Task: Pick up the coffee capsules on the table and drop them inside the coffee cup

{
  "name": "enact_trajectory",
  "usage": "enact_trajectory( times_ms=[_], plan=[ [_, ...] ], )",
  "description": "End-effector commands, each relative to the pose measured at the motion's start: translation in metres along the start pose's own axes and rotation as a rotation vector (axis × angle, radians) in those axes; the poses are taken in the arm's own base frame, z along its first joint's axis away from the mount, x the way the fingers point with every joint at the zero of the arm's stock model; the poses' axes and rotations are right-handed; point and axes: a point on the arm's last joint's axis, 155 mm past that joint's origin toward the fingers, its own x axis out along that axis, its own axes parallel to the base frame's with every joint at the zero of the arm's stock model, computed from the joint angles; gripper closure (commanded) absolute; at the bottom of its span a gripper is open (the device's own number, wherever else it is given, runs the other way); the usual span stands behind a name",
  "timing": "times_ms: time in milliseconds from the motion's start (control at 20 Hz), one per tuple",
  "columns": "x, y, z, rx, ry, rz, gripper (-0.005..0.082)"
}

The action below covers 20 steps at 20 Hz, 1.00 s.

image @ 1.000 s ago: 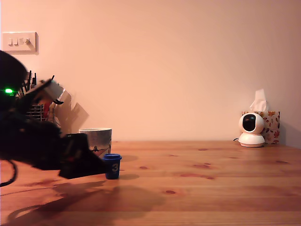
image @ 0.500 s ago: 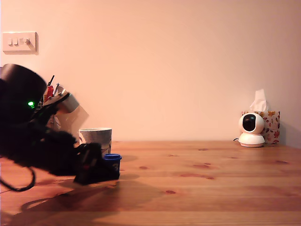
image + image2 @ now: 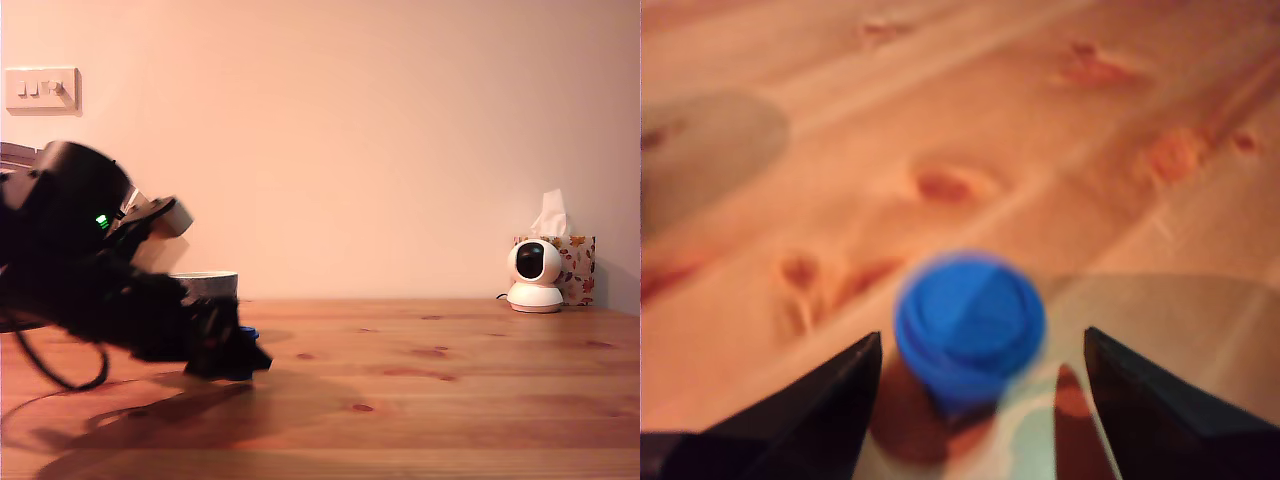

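Only wrist-side: hand (image 3: 980, 400) agape around blue capsule (image 3: 970, 322)

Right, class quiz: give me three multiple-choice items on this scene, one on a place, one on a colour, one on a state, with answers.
1. Where is the capsule?
A. inside the cup
B. on the table between the hand's fingers
C. beside the tissue box

2. What colour is the capsule?
A. blue
B. green
C. white

3. How is the hand?
A. shut on the capsule
B. open around it
C. raised above the cup

Answers: 1 B, the wrist view shows it standing on the table between the fingers; 2 A, its top is plainly blue; 3 B, gaps show on both sides.
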Motion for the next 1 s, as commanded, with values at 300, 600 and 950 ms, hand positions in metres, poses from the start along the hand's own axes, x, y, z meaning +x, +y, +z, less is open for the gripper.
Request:
enact_trajectory(
  times_ms=[300,600,950],
  plan=[
    [0.011,0.001,-0.022,-0.014,0.064,-0.009,0.0186],
    [0.011,0.000,-0.025,-0.010,0.075,-0.010,0.0371],
    [0.011,0.000,-0.024,-0.009,0.073,-0.011,0.0609]
  ],
)
